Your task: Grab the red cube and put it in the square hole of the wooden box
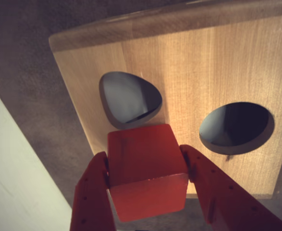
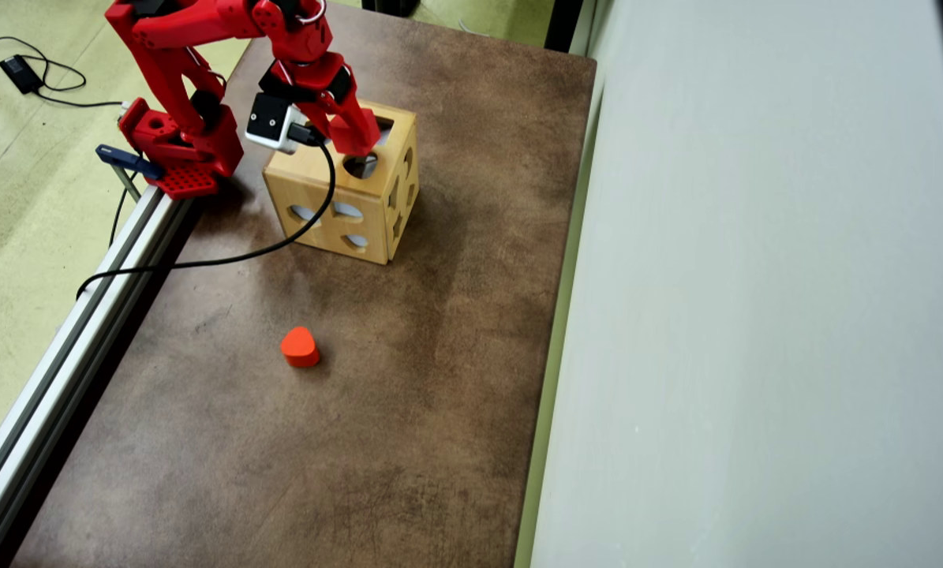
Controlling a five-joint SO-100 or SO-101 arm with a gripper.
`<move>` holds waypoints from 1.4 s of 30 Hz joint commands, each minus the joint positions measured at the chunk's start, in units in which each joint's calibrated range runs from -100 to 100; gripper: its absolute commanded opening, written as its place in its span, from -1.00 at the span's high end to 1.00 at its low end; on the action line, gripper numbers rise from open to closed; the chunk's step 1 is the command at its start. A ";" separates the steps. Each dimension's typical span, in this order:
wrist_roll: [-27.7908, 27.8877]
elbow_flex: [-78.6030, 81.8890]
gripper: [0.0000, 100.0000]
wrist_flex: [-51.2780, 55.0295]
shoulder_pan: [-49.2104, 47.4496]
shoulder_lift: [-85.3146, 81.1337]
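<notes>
My red gripper [image 1: 145,161] is shut on the red cube [image 1: 145,168] and holds it just above the top of the wooden box [image 1: 203,62]. In the wrist view the cube hangs below a rounded-triangle hole [image 1: 128,98], with a round hole [image 1: 234,126] to its right. No square hole shows in the wrist view. In the overhead view the gripper [image 2: 357,142] is over the box's top [image 2: 297,170], and an angular hole [image 2: 383,126] shows just beyond it. The cube shows at the fingertips there.
A red rounded-triangle block [image 2: 300,347] lies on the brown table [image 2: 408,394] in front of the box. A pale wall [image 2: 755,315] runs along the table's right edge. A metal rail [image 2: 69,331] and the arm's base [image 2: 179,150] are at the left.
</notes>
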 commanded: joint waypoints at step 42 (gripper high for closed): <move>-0.59 -2.98 0.29 2.29 -4.85 3.42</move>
